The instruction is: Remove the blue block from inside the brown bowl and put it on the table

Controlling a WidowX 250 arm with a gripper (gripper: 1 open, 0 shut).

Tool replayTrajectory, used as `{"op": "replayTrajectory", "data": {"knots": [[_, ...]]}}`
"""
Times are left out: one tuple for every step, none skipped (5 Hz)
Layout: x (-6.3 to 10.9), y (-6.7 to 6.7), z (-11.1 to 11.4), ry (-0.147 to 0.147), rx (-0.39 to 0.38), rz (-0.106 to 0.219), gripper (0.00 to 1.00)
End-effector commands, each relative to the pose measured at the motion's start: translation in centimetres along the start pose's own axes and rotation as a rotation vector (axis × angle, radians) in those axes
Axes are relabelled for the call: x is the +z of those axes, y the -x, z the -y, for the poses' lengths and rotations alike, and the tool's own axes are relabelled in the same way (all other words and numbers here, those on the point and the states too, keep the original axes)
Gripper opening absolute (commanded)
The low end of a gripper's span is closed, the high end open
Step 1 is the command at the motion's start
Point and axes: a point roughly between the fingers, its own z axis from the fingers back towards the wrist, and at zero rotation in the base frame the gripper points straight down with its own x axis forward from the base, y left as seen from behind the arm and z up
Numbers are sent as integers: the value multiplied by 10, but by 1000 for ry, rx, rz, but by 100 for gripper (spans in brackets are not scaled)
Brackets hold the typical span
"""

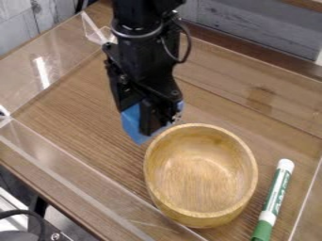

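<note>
My black gripper (136,120) is shut on the blue block (132,123), which shows bright blue between and below the fingers. The block hangs just left of the brown bowl (201,175), outside its rim, close above the table (75,104). Whether the block touches the tabletop cannot be told. The light wooden bowl sits at the front right, and nothing shows inside it.
A green-and-white marker (273,211) lies right of the bowl near the table's right edge. Clear acrylic walls (56,160) run along the front and left edges. Bare wood tabletop stretches to the left and behind the arm.
</note>
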Motion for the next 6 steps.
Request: {"op": "replayTrajectory", "data": {"knots": [[8, -3, -4, -6, 6, 44, 100], [10, -5, -6, -3, 10, 56, 100], [13, -7, -8, 3, 17, 69, 100], [17, -10, -10, 8, 24, 80, 100], [21, -11, -12, 11, 24, 90, 100], [24, -12, -14, 15, 16, 99, 100]]}}
